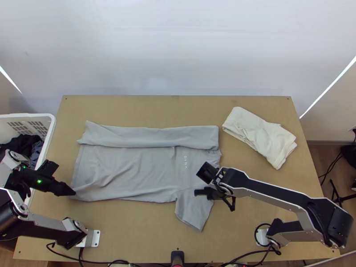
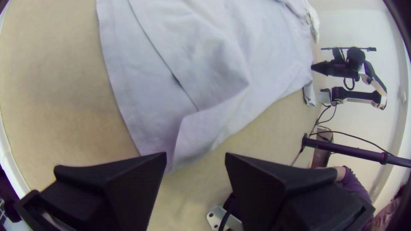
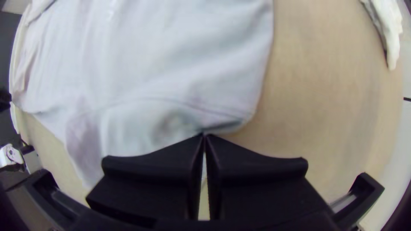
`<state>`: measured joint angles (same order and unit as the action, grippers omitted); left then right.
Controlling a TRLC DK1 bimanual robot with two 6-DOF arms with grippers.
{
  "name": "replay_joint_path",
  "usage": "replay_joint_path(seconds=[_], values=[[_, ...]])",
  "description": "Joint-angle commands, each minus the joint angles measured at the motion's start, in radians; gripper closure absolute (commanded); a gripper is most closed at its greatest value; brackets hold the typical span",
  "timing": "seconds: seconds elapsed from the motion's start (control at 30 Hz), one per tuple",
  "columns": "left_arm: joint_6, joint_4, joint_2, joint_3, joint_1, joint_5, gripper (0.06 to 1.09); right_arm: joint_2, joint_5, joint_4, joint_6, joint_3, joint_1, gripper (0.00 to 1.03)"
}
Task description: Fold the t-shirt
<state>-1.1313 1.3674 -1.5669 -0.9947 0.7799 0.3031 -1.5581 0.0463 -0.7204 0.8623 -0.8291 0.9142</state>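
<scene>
Top view: the grey t-shirt (image 1: pixel 129 164), laid on the table (image 1: pixel 133 231) with its far side folded over, should handle as light, soft and limp, best gripped at the near hem corner (image 1: pixel 82 196) and beside the near sleeve (image 1: pixel 193 212). Left wrist view: that corner is framed between the spread fingers of the left gripper (image 2: pixel 196 157). Right wrist view: cloth by the sleeve seam lies just at the pressed-together fingertips of the right gripper (image 3: pixel 204 135).
</scene>
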Motion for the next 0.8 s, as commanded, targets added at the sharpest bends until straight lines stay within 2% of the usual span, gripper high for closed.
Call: replay_joint_path(seconds=[0.0, 0.03, 0.07, 0.1, 0.13, 0.4, 0.63, 0.77], values=[[-0.002, 0.001, -0.01, 0.011, 0.018, -0.035, 0.47, -0.016, -0.003, -0.028, -0.008, -0.021, -0.011, 1.0], [-0.002, 0.001, -0.01, 0.018, 0.019, -0.042, 0.57, -0.016, -0.003, -0.03, -0.006, -0.021, -0.011, 1.0], [-0.001, 0.001, -0.01, 0.022, 0.019, -0.045, 0.75, -0.016, -0.003, -0.031, -0.005, -0.022, -0.011, 1.0], [0.001, -0.011, -0.012, 0.03, 0.019, -0.052, 0.99, -0.016, -0.003, -0.031, -0.005, -0.022, -0.012, 1.0], [0.007, -0.034, -0.018, 0.037, 0.021, -0.053, 1.04, -0.013, -0.003, -0.034, -0.005, -0.022, -0.014, 1.0], [0.036, -0.079, -0.07, 0.018, 0.038, -0.048, 1.05, 0.029, -0.005, -0.085, -0.003, -0.031, -0.054, 1.0], [0.061, -0.097, -0.133, -0.012, 0.058, -0.009, 1.05, 0.079, -0.006, -0.155, 0.0, -0.045, -0.06, 1.0], [0.07, -0.128, -0.128, 0.008, 0.058, -0.002, 1.05, 0.132, -0.088, -0.244, 0.044, -0.148, -0.011, 1.0]])
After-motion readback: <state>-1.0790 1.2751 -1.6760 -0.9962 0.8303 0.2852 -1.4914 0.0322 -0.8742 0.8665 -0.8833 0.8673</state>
